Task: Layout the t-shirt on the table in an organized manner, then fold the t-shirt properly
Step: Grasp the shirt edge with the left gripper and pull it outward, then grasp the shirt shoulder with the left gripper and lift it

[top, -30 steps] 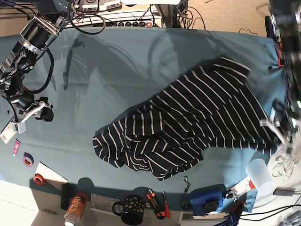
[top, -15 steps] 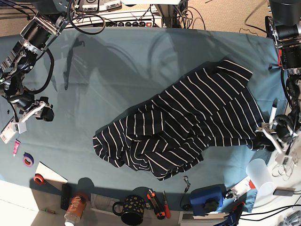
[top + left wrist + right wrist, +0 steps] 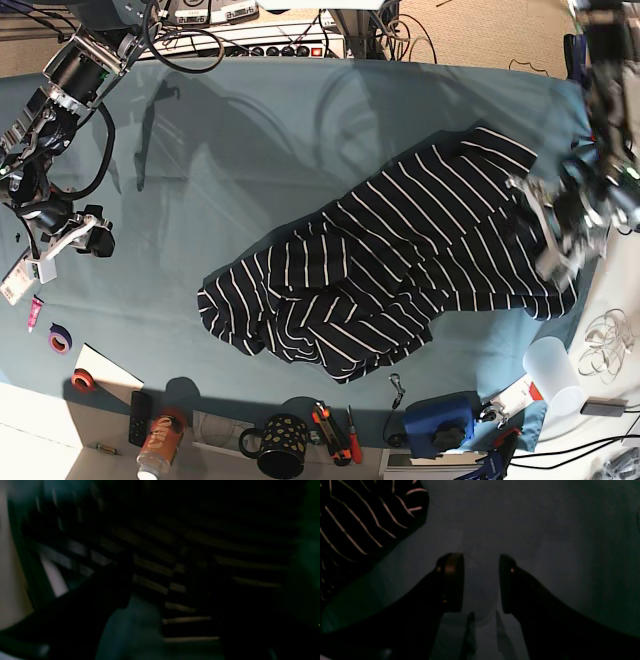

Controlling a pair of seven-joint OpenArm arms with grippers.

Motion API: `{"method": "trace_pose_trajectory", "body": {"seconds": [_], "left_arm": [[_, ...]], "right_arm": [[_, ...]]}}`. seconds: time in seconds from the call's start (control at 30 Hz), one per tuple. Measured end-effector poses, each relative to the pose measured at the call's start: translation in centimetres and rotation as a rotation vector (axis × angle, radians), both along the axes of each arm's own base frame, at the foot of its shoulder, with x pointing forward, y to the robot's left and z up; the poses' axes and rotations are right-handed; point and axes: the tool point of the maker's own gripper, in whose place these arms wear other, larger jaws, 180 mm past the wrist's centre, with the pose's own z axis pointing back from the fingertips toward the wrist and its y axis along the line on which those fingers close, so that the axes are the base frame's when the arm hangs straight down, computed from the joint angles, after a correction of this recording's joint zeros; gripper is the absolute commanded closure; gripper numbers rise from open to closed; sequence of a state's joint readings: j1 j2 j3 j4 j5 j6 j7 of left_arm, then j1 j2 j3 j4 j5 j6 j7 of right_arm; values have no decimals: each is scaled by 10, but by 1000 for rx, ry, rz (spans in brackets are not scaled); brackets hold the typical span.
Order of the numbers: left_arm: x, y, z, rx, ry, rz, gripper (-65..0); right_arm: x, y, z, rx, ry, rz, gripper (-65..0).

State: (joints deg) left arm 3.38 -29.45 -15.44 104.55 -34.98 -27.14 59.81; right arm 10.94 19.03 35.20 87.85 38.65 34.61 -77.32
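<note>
The t-shirt (image 3: 400, 270) lies bunched across the middle-right of the table (image 3: 250, 150), one end close to the table's right edge — broad bare cloth stretches away on the base view's left and far side. The right gripper (image 3: 481, 582) hangs over bare table near that left edge, jaws parted by a moderate gap, holding nothing. The left gripper (image 3: 555, 225) sits blurred over the shirt's right end — its jaws are part open, holding nothing.
</note>
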Motion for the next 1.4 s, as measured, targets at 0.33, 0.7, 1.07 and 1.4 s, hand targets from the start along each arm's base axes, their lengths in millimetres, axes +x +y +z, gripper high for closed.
{"method": "trace_pose_trajectory", "body": {"seconds": [0.33,0.7,1.07,1.4], "left_arm": [[-19,-2,-43,-78,128,12,-313],[-35,-3,-69,-165,243,0,-313],[-49,-18,-68,-236,312,-52,-156],[-41,-37,-23,-148,194,-167,0]], "right_arm": [[0,0,0,0,1,0,-234],[0,0,0,0,1,0,-234],[0,0,0,0,0,0,-234],[0,0,0,0,0,0,-234]]}}
